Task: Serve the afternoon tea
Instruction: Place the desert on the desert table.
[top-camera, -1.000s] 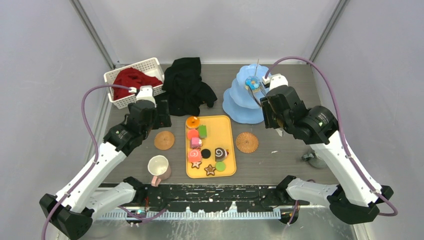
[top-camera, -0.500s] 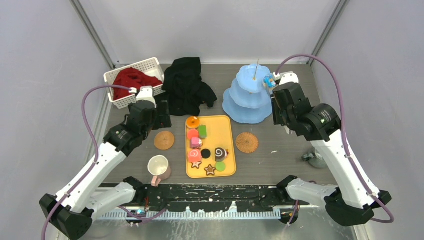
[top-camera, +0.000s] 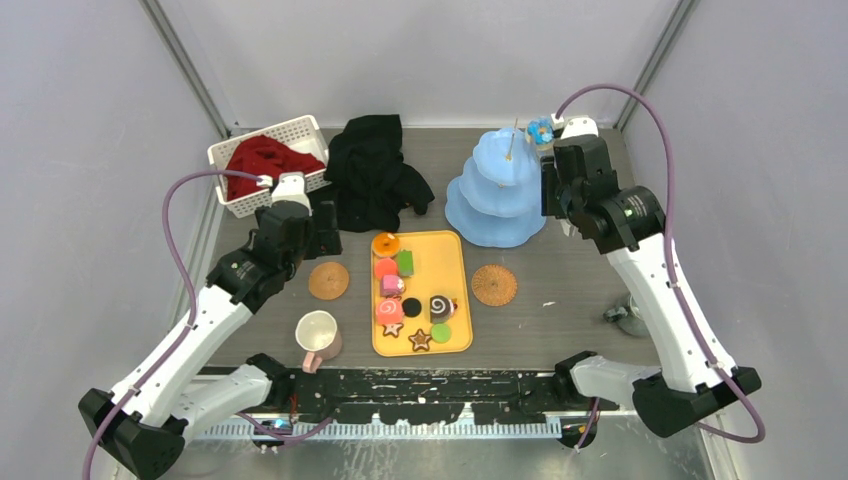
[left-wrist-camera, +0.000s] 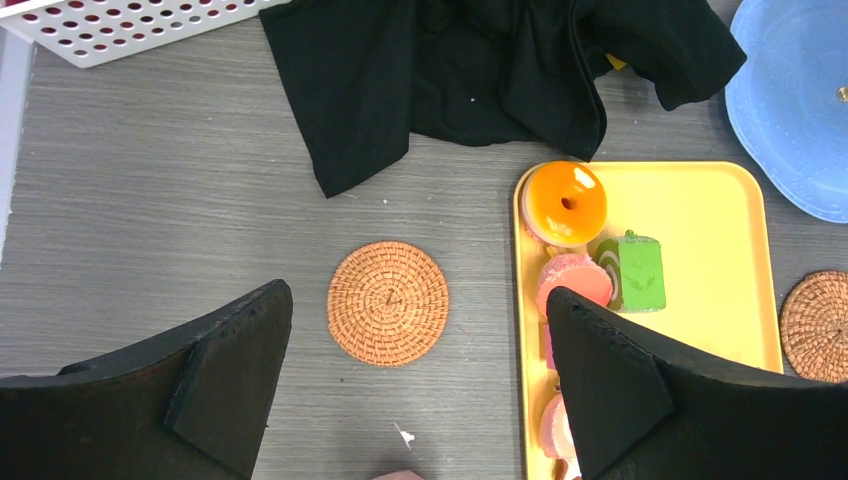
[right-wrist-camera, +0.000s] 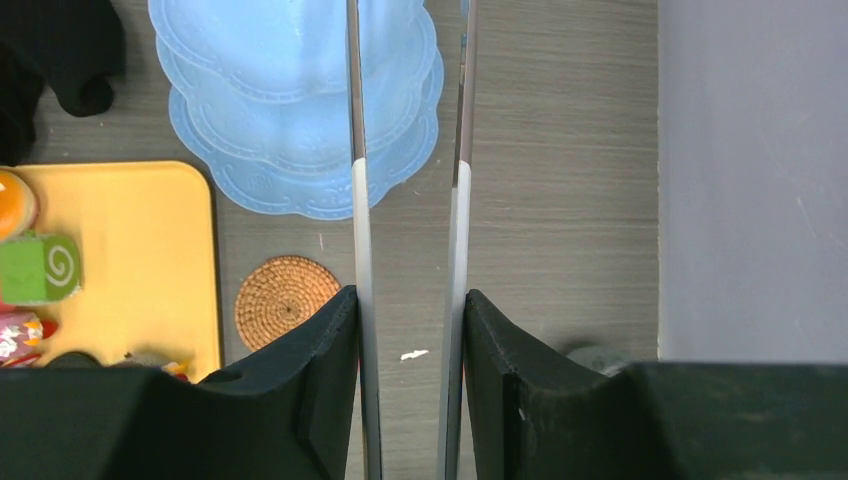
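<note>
Right tool (right-wrist-camera: 410, 296): pressed onto the two arms of metal tongs (right-wrist-camera: 358, 230), up beside the top of the stand (top-camera: 495, 200).
Donut (top-camera: 541, 128): blue, pinched at the far end of the tongs, just right of the stand's top tier. Whether it touches the stand cannot be told.
Left tool (left-wrist-camera: 415, 300): spread wide, holding nothing, hanging over the counter (left-wrist-camera: 150, 200) above a coaster (left-wrist-camera: 388, 303).
Stand: pale blue, three tiers, at the far right of the counter.
Sweets (top-camera: 390, 287): on the yellow tray (top-camera: 455, 265), mostly its left half. An orange one lies at the far end, then cubes and swirl rolls, with star cookies nearest.
Mug (top-camera: 318, 335): cream with a pink handle, upright, left of the tray's near corner.
Grey mug (top-camera: 622, 318): by the counter's right edge, partly hidden behind the right arm.
Second coaster (top-camera: 494, 285): just right of the tray, near the stand's foot.
Far side: black cloth (top-camera: 375, 175) — a white basket (top-camera: 300, 127) of red cloth to its left.
</note>
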